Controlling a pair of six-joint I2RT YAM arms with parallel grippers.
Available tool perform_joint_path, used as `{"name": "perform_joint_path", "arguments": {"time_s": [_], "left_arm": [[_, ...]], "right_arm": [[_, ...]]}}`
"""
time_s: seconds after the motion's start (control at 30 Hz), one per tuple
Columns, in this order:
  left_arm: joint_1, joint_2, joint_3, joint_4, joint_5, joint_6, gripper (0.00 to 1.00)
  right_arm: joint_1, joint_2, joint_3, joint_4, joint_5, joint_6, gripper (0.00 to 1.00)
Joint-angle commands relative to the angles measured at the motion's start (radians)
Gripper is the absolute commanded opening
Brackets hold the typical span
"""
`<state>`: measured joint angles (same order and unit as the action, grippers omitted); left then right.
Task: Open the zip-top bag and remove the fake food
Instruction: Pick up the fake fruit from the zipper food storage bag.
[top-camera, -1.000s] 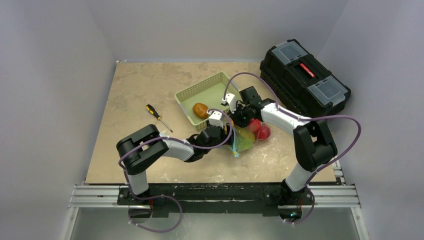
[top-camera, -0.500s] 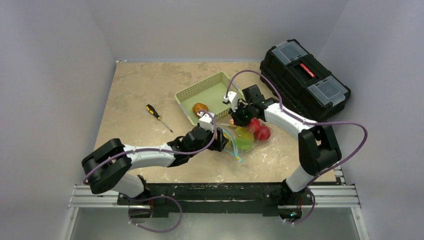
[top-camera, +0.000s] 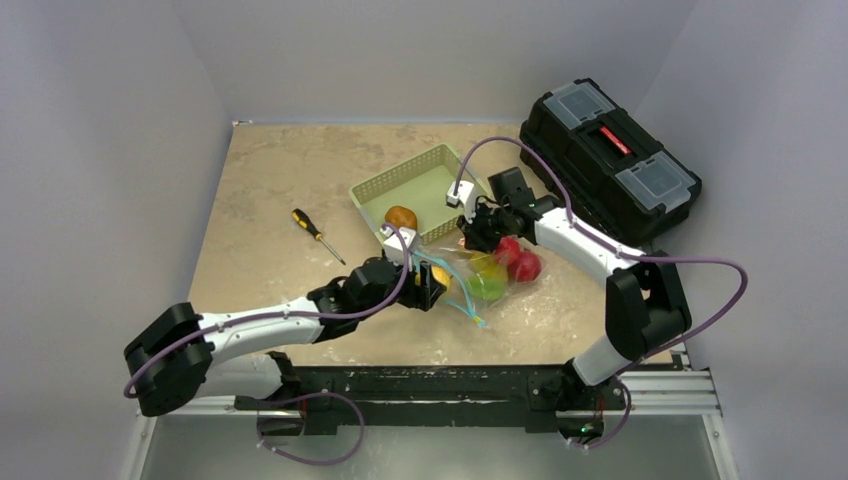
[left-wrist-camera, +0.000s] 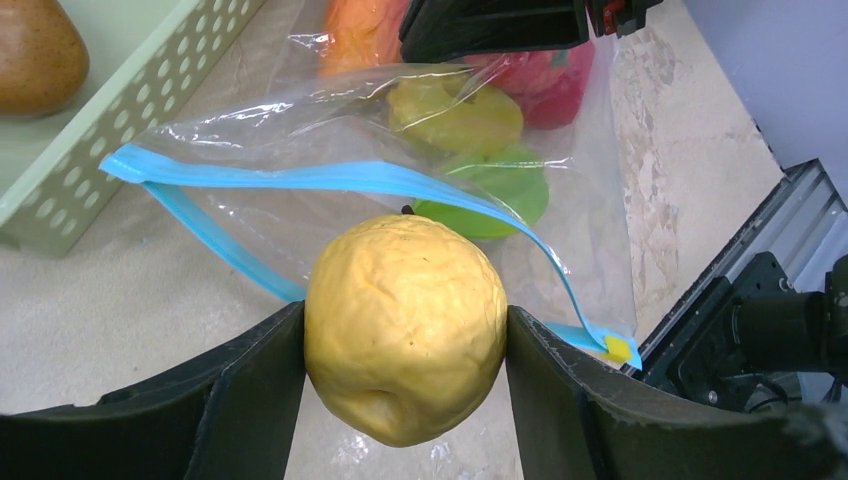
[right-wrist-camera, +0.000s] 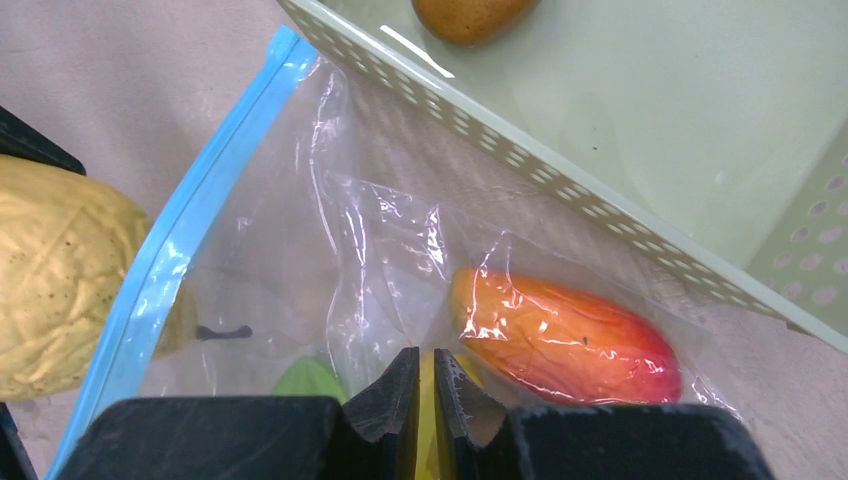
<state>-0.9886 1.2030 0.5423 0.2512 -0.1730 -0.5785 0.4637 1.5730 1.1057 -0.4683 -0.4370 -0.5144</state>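
Observation:
The zip-top bag (top-camera: 492, 282) lies open by the basket, its blue zipper strip (left-wrist-camera: 330, 177) gaping. My left gripper (left-wrist-camera: 405, 340) is shut on a yellow fake fruit (left-wrist-camera: 405, 325), held just outside the bag's mouth, above the table. My right gripper (right-wrist-camera: 425, 365) is pinched shut on a fold of the bag's film at its far side (top-camera: 478, 232). Inside the bag are an orange-red piece (right-wrist-camera: 565, 335), a green piece (left-wrist-camera: 495, 195), a yellow piece (left-wrist-camera: 455, 110) and red pieces (top-camera: 520, 260).
A green basket (top-camera: 372, 185) stands behind the bag with a brown fake fruit (top-camera: 401, 217) in it. A yellow-and-black screwdriver (top-camera: 317, 235) lies to the left. A black toolbox (top-camera: 608, 160) sits at the back right.
My left arm has stretched out low and drawn its gripper back left and nearer, bringing the yellow fruit out of the bag's mouth. The right gripper has barely moved.

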Motion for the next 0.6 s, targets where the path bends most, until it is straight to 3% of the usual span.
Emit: {"name": "perform_joint_path", "arguments": {"time_s": [0.0, 0.37, 0.57], "left_arm": [[0.008, -0.095, -0.023, -0.091, 0.015, 0.046, 0.00], [0.053, -0.387, -0.013, -0.388, -0.017, 0.113, 0.00], [0.180, -0.444, 0.022, -0.427, 0.043, 0.133, 0.00]], "right_arm": [[-0.008, -0.040, 0.003, -0.015, -0.051, -0.025, 0.11], [-0.016, -0.068, 0.002, -0.032, -0.096, -0.055, 0.11], [-0.017, -0.077, 0.003, -0.036, -0.106, -0.063, 0.11]]}}
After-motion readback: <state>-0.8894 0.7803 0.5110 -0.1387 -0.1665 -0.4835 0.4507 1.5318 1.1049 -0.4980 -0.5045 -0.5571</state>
